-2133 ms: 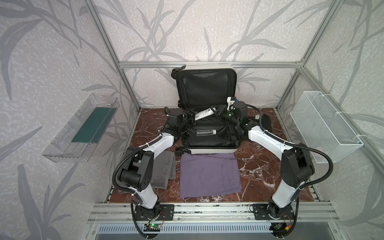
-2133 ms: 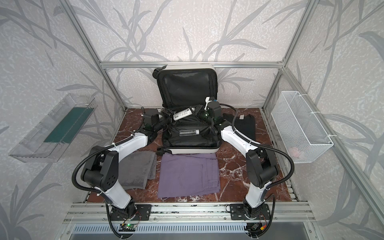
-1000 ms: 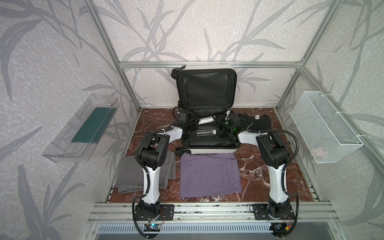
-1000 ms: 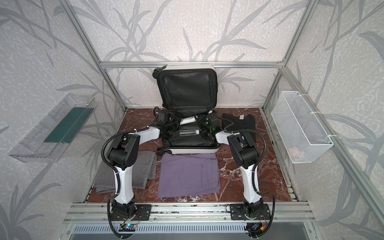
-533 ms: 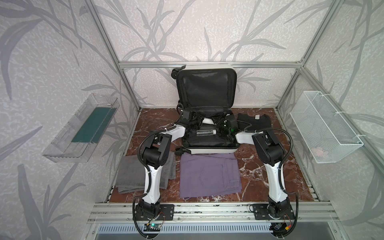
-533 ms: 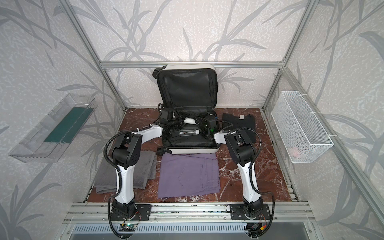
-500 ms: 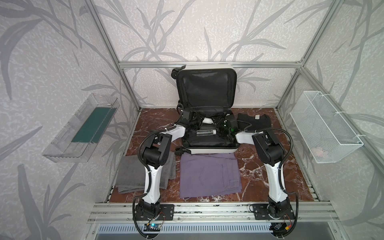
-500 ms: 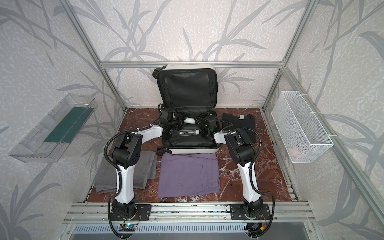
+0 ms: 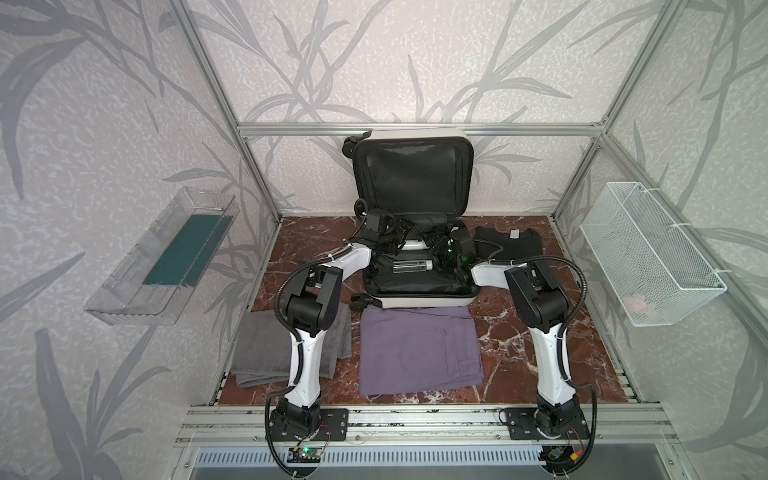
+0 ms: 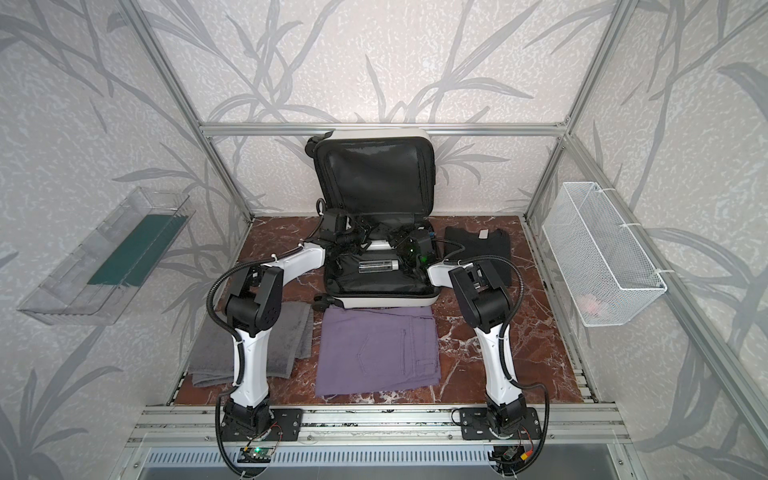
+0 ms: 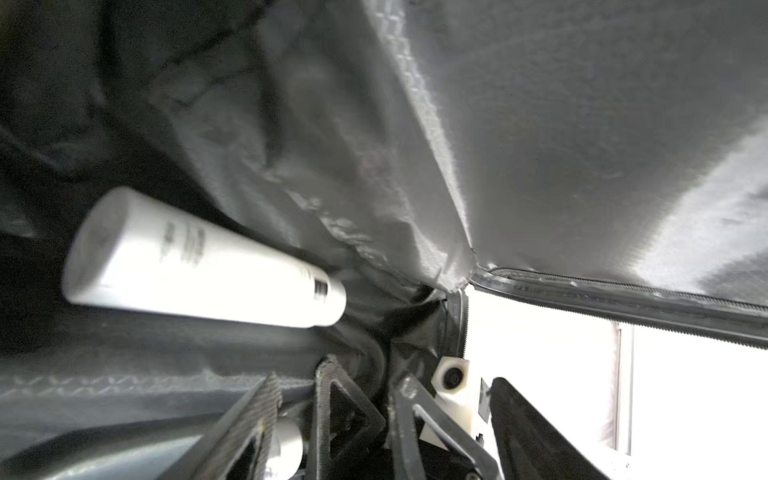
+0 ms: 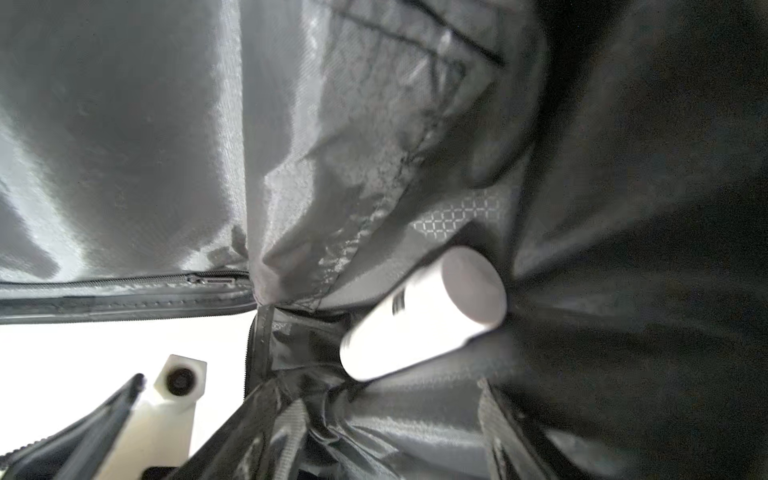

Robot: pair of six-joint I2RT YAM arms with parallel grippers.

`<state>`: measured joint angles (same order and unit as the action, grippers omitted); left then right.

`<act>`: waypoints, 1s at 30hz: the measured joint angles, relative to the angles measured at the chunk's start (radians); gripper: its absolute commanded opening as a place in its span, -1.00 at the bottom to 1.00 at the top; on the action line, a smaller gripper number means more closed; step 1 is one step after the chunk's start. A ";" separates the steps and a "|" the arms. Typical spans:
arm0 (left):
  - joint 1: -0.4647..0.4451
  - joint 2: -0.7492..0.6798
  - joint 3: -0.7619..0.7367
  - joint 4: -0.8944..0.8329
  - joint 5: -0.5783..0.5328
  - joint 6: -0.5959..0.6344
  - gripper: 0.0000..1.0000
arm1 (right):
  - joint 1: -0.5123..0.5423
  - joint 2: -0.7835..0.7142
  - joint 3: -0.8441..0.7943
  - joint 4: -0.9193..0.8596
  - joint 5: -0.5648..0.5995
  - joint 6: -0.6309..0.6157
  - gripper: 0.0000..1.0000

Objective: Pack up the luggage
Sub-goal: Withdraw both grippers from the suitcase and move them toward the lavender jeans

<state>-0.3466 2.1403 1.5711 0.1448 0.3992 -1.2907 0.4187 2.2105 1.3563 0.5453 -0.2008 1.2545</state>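
Brightly, evenly lit in both top views, with only faint soft shadows; crisp throughout. Dim and grainy in both wrist views — burnt out to flat white past the edge of the luggage (image 11: 582, 124), glossy with sheen on its black lining, smeared by motion blur on the white tube (image 11: 199, 266).

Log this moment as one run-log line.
luggage: open | tube: lying inside, free | left end effector: open, in luggage | right end effector: open, in luggage | trousers, towel, shirt: outside

White tube (image 11: 203, 262) lying in the black-lined luggage (image 11: 582, 124), zipper (image 11: 623, 293) along its rim, left claw (image 11: 382, 386) spread wide, empty
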 measured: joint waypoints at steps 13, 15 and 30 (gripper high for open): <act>-0.019 -0.168 0.038 -0.142 0.042 0.135 0.70 | -0.001 -0.239 -0.011 -0.269 -0.092 -0.220 0.55; -0.019 -0.223 0.020 -0.164 0.044 0.165 0.71 | -0.001 -0.310 -0.028 -0.295 -0.107 -0.257 0.56; -0.019 -0.727 -0.419 -0.414 -0.055 0.452 0.77 | 0.000 -0.895 -0.317 -0.674 -0.127 -0.545 0.63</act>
<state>-0.3656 1.4136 1.1522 -0.2695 0.3443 -0.8387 0.4183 1.3159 1.0393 -0.1284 -0.3275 0.7097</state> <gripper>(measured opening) 0.885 0.809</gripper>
